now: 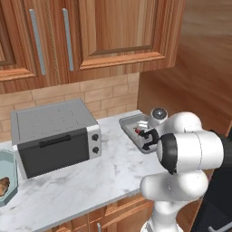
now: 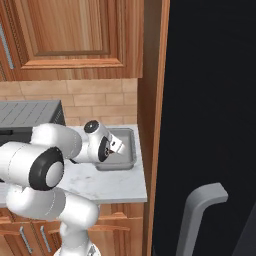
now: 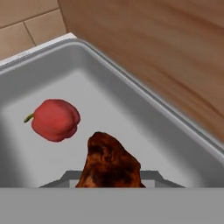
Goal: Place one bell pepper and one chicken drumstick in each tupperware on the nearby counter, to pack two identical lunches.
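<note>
My gripper (image 1: 143, 135) hangs low over the grey rectangular tupperware (image 1: 129, 123) at the counter's right end, shut on a dark roasted chicken drumstick (image 3: 109, 162) that hides the fingertips in the hand view. A red bell pepper (image 3: 56, 119) lies on the floor of that tupperware (image 3: 144, 100), just left of the held drumstick. The right base view shows the hand over the same container (image 2: 129, 150). At the far left edge sits the pale teal tupperware (image 1: 13, 174) with another drumstick (image 1: 3, 186) in it.
A silver-black toaster oven (image 1: 54, 136) stands on the marble counter (image 1: 90, 181) between the two containers. A wooden side wall (image 1: 190, 81) rises right behind the grey container. Upper cabinets (image 1: 90, 31) hang overhead, and a black fridge (image 2: 210, 100) stands to the right.
</note>
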Controlling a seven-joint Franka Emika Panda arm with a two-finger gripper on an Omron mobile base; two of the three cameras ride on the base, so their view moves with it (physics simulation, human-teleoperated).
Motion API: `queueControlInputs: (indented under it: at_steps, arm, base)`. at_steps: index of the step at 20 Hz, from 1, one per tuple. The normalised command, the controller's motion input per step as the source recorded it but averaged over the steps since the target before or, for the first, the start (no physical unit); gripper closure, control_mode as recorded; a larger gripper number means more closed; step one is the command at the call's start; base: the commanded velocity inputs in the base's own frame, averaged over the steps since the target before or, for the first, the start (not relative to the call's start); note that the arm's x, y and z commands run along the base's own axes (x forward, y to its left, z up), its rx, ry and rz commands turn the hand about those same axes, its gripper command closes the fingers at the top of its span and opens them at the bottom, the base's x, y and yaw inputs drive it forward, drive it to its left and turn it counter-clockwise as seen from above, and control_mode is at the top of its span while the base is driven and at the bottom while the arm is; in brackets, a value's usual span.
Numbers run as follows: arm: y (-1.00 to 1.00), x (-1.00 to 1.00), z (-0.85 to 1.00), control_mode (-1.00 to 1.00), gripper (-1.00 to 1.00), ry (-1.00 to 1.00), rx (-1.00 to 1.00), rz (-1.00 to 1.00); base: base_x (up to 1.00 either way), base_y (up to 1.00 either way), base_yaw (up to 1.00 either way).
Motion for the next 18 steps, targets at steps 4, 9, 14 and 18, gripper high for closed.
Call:
queueControlInputs:
  at_steps: [4, 9, 14, 18]
  arm:
    - [0.0, 0.18, -0.24, -1.0, 1.0, 0.0, 0.0, -0.04]
    - [0.0, 0.17, -0.22, -1.0, -1.0, 0.0, 0.0, -0.04]
    - [0.0, 0.15, -0.04, -1.0, -1.0, 0.0, 0.0, -0.04]
    - [0.0, 0.09, 0.0, -1.0, -1.0, 0.02, 0.0, -0.06]
  base:
    - [0.0, 0.0, 0.0]
    - [0.0, 0.0, 0.0]
    - [0.0, 0.0, 0.0]
    - [0.0, 0.0, 0.0]
